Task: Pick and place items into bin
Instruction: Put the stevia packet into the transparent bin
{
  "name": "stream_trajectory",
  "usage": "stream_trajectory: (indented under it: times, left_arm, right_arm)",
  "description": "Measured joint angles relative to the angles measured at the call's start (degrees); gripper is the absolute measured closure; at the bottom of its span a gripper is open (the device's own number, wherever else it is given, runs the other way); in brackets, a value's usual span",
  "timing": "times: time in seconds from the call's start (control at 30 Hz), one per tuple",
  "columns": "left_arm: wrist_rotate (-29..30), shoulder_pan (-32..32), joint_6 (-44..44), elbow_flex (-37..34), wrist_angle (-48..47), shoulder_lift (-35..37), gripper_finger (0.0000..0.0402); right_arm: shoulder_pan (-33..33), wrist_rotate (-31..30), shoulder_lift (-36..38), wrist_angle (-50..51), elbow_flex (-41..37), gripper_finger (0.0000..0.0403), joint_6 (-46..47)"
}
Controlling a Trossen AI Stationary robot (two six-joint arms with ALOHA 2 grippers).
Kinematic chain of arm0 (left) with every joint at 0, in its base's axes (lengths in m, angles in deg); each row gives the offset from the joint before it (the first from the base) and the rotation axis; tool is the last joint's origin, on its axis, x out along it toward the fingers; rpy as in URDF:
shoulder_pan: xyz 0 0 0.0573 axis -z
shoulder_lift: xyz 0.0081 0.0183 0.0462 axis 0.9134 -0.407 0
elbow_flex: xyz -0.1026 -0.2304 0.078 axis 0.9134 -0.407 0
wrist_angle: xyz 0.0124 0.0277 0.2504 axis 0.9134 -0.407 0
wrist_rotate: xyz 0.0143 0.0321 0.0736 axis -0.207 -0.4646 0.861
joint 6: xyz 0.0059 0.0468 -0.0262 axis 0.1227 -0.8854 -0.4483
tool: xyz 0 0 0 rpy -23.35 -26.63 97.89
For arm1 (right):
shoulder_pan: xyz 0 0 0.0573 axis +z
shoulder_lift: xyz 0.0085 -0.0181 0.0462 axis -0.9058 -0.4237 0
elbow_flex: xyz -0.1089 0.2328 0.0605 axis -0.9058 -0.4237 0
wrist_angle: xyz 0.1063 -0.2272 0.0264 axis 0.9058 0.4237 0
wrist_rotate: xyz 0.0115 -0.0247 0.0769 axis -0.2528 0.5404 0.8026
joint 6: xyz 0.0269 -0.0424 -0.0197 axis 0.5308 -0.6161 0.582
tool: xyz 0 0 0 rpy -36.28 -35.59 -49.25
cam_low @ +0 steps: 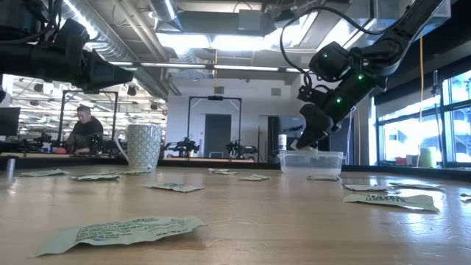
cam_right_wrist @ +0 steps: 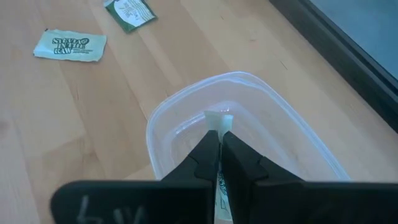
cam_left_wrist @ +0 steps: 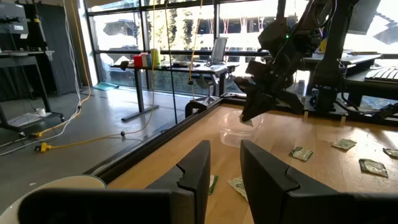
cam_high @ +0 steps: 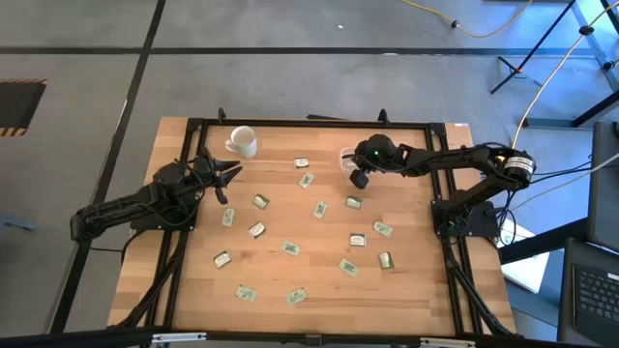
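My right gripper (cam_right_wrist: 221,134) is shut on a small pale packet (cam_right_wrist: 220,119) and hangs just above the clear shallow bin (cam_right_wrist: 186,102), which stands on the table's far side (cam_high: 346,157). In the low view the gripper (cam_low: 305,144) points down at the bin (cam_low: 313,163). Several pale green and white packets lie flat on the table, among them one (cam_high: 307,180) near the bin and one (cam_high: 259,201) at mid-left. My left gripper (cam_high: 229,179) is open and empty, raised above the table near the white mug (cam_high: 242,141); its fingers stand apart in the left wrist view (cam_left_wrist: 225,165). My right gripper pinches the packet between its two fingers, with the packet's white end (cam_right_wrist: 221,117) sticking out past the fingertips. The fingers slant down from above toward the bin's inside. The packet is lifted clear, over the bin's floor.
The white mug (cam_low: 144,146) stands at the far left of the table. A black frame rail (cam_high: 309,124) runs along the table's far edge behind the bin. Loose packets (cam_high: 348,268) cover the middle and near part. A person (cam_low: 85,129) sits in the room beyond.
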Motion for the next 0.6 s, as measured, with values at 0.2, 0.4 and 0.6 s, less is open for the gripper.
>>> stream_trajectory:
  times: [0.2,0.4,0.6]
  left_arm:
    - [0.0,0.0,0.0,-0.01,0.0,0.01,0.032]
    - [0.0,0.01,0.0,-0.01,-0.01,0.0,0.032]
    - [0.0,0.0,0.0,-0.01,0.0,0.0,0.032]
  right_arm:
    - [0.0,0.0,0.01,-0.05,0.0,0.0381,-0.16]
    - [0.0,0.0,0.01,-0.05,0.02,0.0381,-0.22]
    - [0.0,0.0,0.02,-0.05,0.02,0.037,-0.22]
